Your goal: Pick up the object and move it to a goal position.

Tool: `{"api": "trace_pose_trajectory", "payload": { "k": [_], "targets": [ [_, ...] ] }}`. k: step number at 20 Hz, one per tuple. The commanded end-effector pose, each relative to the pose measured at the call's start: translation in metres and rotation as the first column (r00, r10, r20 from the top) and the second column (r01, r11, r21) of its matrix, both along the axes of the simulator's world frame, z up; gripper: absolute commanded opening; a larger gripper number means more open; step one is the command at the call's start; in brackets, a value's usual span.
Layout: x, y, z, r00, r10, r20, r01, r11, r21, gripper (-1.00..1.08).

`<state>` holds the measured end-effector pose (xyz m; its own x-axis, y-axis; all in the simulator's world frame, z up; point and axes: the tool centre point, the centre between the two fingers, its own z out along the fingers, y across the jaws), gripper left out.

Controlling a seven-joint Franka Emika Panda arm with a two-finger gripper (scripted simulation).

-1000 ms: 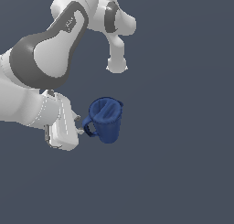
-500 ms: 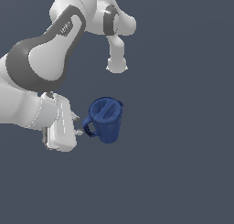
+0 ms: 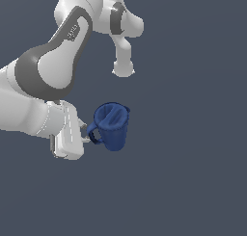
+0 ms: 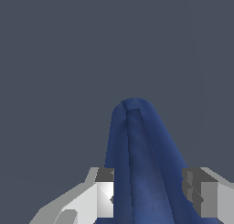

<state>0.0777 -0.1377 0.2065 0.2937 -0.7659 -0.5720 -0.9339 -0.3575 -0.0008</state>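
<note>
Exterior view first: the white and grey robot arm [image 3: 53, 71] bends in from the exterior view's left, and its white gripper [image 3: 87, 134] sits low at that side, reaching toward the exterior view's right. Right at its tip is the dark blue, matte plastic pitcher-like jug [image 3: 112, 125], tapered, wider at the rim, with a loop handle facing the gripper. The jug sits near the middle of the scene against the plain dark grey-blue background [image 3: 193, 172], its open mouth showing and its body tilted.

From the wrist camera, the gripper [image 4: 151, 191] has one pale finger [image 4: 104, 193] on each side of the jug [image 4: 141, 163], both pads pressed against the blue plastic, so it is clamped on the jug.
</note>
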Motion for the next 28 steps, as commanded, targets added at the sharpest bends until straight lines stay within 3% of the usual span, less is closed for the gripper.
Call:
{"api": "trace_pose_trajectory", "payload": {
  "k": [1, 9, 10, 28],
  "targets": [
    [-0.001, 0.003, -0.005, 1.0, 0.0, -0.001, 0.0, 1.0, 0.0, 0.28],
    [-0.003, 0.009, -0.013, 1.0, -0.001, -0.001, 0.001, 1.0, 0.001, 0.28],
    [-0.003, 0.009, -0.013, 1.0, -0.001, -0.001, 0.001, 1.0, 0.001, -1.0],
    [-0.003, 0.008, 0.0, 1.0, -0.024, 0.017, 0.024, 1.0, -0.005, -1.0]
  ]
}}
